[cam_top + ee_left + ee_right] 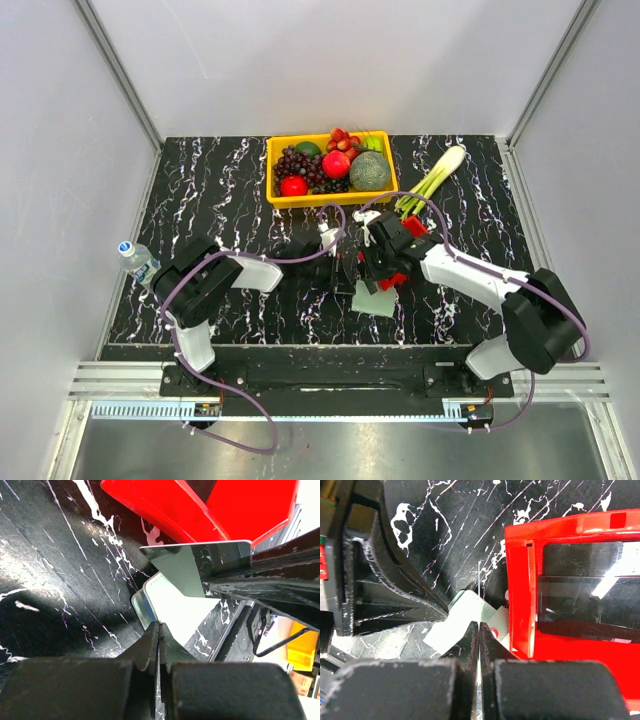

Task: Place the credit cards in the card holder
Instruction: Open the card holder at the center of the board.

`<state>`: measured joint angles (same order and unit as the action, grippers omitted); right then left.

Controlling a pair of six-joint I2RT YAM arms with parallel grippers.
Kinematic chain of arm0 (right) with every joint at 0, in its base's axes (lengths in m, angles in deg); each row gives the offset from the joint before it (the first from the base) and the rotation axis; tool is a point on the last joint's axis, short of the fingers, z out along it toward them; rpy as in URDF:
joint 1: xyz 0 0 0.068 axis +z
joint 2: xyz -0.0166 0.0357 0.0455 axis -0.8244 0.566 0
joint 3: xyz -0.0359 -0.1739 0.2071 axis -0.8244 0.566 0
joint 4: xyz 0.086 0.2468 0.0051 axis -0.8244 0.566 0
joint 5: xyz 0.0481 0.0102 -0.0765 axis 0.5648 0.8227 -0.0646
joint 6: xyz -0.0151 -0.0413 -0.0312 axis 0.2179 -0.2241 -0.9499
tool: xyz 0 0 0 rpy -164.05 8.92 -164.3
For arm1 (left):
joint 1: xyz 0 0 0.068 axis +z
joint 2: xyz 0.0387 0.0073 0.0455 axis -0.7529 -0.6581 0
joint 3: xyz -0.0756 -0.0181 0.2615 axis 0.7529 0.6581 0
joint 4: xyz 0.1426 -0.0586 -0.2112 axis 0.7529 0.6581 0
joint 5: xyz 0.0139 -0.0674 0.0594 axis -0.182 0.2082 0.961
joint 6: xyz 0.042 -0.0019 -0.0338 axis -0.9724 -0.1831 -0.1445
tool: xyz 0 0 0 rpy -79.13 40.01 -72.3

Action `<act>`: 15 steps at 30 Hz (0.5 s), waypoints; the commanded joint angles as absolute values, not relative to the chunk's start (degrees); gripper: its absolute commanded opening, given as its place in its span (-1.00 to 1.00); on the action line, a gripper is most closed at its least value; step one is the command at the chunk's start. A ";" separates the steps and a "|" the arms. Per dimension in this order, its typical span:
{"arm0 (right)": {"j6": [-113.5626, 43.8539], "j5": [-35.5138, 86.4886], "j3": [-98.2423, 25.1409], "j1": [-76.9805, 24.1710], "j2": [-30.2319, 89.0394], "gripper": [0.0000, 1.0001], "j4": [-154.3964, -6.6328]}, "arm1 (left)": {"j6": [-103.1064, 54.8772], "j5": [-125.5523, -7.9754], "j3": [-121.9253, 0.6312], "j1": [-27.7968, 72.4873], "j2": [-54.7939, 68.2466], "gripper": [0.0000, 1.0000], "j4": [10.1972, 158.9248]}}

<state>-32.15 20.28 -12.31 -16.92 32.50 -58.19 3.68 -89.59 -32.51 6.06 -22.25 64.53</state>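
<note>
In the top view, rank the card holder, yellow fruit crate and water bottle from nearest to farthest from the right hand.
1. The card holder, right at the right hand.
2. The yellow fruit crate, at the back.
3. The water bottle, at the table's left edge.

Far side of card holder [378,302]: red basket [519,605] just beside it, blocking.
Over card holder: left claw [159,632] closed at its edge and right claw [479,629] pinching a card above it, crowding.
Left of card holder: bare surface [215,200], open passage.

No text, label, brand, number or sign is readable in any of the three views.
</note>
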 commanded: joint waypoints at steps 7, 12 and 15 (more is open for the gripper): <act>-32.70 17.67 -15.85 -18.44 26.19 -1.00 -59.23 | -11.42 -89.88 -29.97 5.51 -13.68 -1.00 67.33; -32.44 19.96 -15.23 -18.62 27.78 -1.00 -59.22 | -15.04 -90.67 -30.31 5.51 -10.68 -1.00 69.51; -31.22 20.05 -15.75 -18.62 26.55 -1.00 -56.35 | -12.15 -89.27 -30.49 5.69 -10.51 -0.80 69.97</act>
<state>-32.24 19.15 -14.04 -18.36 27.39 -58.61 -11.42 -89.62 -29.62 5.73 -12.39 69.50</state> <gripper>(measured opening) 0.010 0.030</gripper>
